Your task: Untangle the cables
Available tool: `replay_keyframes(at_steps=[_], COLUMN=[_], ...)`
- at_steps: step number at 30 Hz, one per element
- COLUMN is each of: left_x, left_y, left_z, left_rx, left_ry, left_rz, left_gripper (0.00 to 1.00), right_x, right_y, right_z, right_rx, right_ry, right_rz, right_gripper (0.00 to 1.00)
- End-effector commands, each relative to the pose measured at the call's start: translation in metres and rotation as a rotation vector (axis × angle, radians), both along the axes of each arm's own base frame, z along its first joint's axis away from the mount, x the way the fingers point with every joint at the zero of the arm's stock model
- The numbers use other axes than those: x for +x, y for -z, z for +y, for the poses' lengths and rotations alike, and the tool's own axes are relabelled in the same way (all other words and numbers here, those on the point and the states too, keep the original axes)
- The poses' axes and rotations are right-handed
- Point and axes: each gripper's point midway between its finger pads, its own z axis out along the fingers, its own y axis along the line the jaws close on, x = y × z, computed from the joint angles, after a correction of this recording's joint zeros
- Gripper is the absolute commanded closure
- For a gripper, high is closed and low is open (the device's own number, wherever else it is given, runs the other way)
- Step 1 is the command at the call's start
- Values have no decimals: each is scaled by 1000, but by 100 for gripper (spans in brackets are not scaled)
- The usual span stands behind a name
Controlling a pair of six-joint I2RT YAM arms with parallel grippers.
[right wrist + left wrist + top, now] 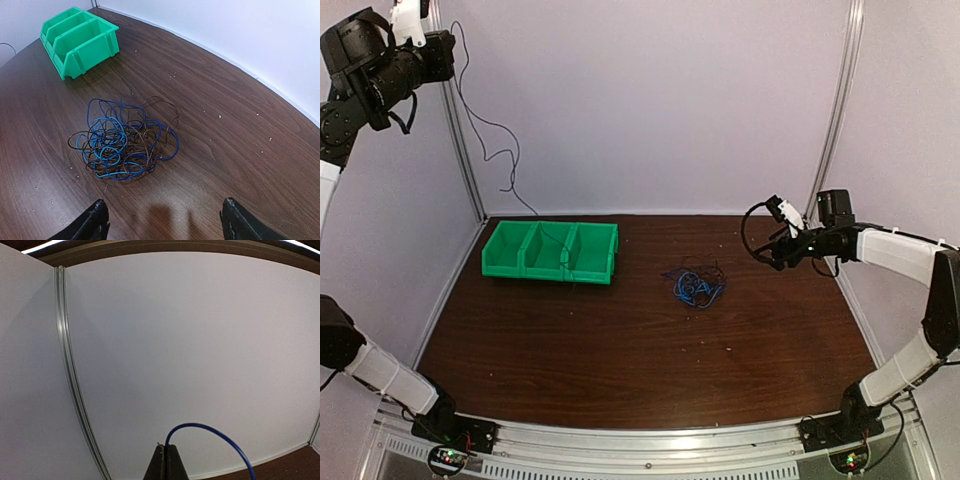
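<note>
Cables [695,287] lie on the dark table [620,370], right of centre, well apart from the green three-slot bin [550,250]. We see a loose, roughly round heap of blue and brown loops lying flat, with no clear long axis. One thin strand [505,150] runs steeply from the raised left arm down to the bin, upper left to lower right. Left gripper [166,447] is pressed together, pinching that strand. Right gripper [165,220] is spread wide near the heap, holding nothing.

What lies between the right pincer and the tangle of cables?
Only bare tabletop lies there; no object sits between the right pincer and the tangle of cables. The right wrist view shows this stretch plainly.
</note>
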Motion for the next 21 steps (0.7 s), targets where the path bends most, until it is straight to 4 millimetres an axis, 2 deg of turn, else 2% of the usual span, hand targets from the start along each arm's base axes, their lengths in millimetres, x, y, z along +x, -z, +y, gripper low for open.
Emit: replay_keyframes(at_steps=[1,3,6,11,15,21], left_x=[-12,-7,12,27,46,80], left_y=[-11,-2,12,13,13,23], left_z=[-4,9,26,52,67,82], left_rx=[-18,-30,19,23,24,-8], left_ry=[61,-20,-121,-208,-221,-202], left_rz=[-23,-9,35,40,38,65], left_gripper=[100,100,100,100,100,100], right_x=[-5,-4,-4,-6,-6,-7], right_y=[6,8,11,14,15,20], right_z=[4,5,7,8,9,9], right_rx=[20,19,25,29,33,31], right_ry=[-29,-31,-40,-49,-55,-57], right_rz=[20,25,43,55,58,73], right_gripper=[22,22,22,22,22,22])
